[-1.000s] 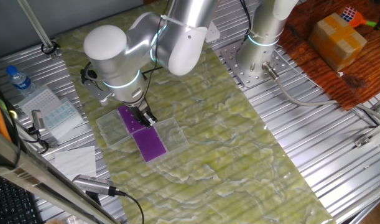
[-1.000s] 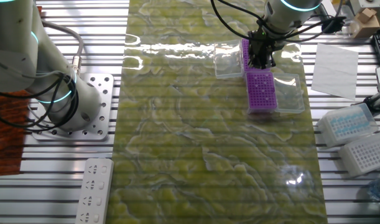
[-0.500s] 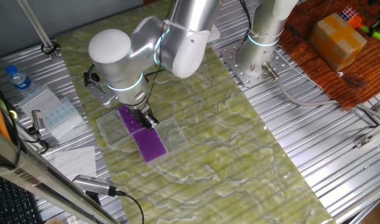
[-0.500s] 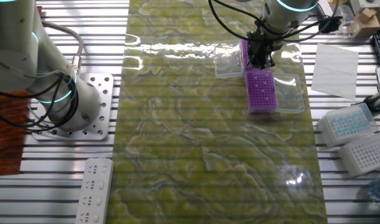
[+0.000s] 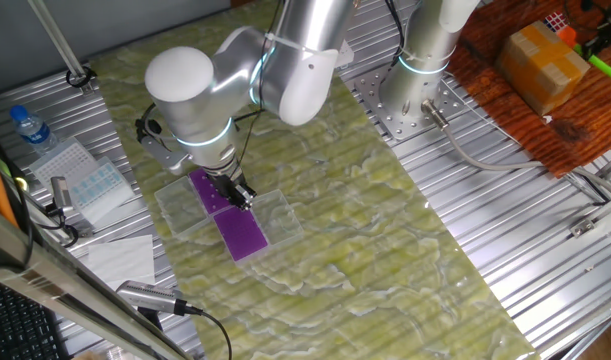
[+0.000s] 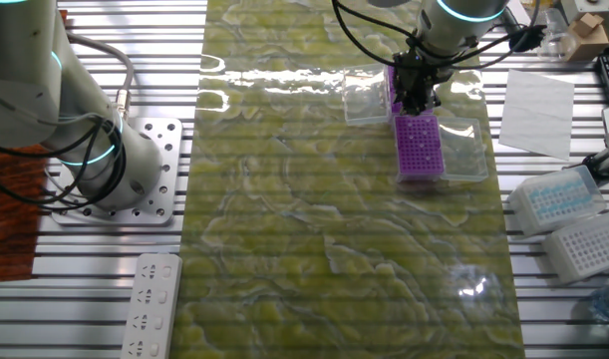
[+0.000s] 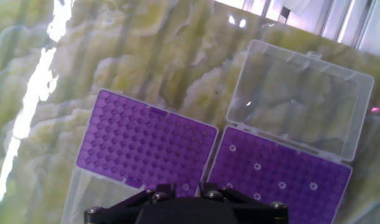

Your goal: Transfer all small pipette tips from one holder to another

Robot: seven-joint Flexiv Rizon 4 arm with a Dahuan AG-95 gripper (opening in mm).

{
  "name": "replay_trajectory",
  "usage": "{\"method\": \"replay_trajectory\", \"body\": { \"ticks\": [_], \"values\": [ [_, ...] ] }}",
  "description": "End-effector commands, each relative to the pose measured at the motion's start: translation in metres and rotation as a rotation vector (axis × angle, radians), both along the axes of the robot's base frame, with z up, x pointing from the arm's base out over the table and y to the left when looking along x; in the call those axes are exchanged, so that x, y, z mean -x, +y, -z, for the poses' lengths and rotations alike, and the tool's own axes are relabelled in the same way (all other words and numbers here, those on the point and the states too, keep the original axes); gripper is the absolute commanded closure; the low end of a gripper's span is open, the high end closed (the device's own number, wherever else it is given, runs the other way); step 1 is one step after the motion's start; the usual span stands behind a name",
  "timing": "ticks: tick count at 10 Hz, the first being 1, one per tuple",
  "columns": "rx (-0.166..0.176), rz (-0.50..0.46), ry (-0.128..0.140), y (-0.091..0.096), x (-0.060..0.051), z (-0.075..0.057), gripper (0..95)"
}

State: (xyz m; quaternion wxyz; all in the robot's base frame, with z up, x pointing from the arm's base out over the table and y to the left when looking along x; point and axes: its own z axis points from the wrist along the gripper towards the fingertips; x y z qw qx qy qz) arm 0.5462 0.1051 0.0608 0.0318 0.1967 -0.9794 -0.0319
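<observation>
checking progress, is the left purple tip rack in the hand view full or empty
Nearly empty as far as shown: the left purple rack has only one tip, while the right purple rack holds scattered pipette tips. Its nearest edge is hidden by the pincer.

Glossy green-marbled mat (image 6: pixel 314 229); matt purple plastic racks (image 7: pixel 146 146); clear plastic lids (image 7: pixel 301 93); ribbed metal table (image 6: pixel 95 289).

water bottle (image 5: pixel 30 128), cardboard box (image 5: pixel 543 62), white power strip (image 6: pixel 152 306), paper sheet (image 6: pixel 537 113)
</observation>
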Motion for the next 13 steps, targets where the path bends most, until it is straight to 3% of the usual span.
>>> {"method": "replay_trajectory", "body": {
  "ticks": [1,4,6,8,13],
  "values": [
    [0.008,-0.077,0.000,-0.017,-0.001,-0.010,76.0],
    [0.009,-0.116,-0.005,-0.034,-0.002,-0.016,76.0],
    [0.009,-0.115,-0.026,-0.034,-0.003,-0.010,76.0],
    [0.015,-0.113,-0.031,-0.033,-0.009,-0.010,76.0],
    [0.017,-0.112,-0.048,-0.032,-0.011,-0.001,76.0]
  ]
}}
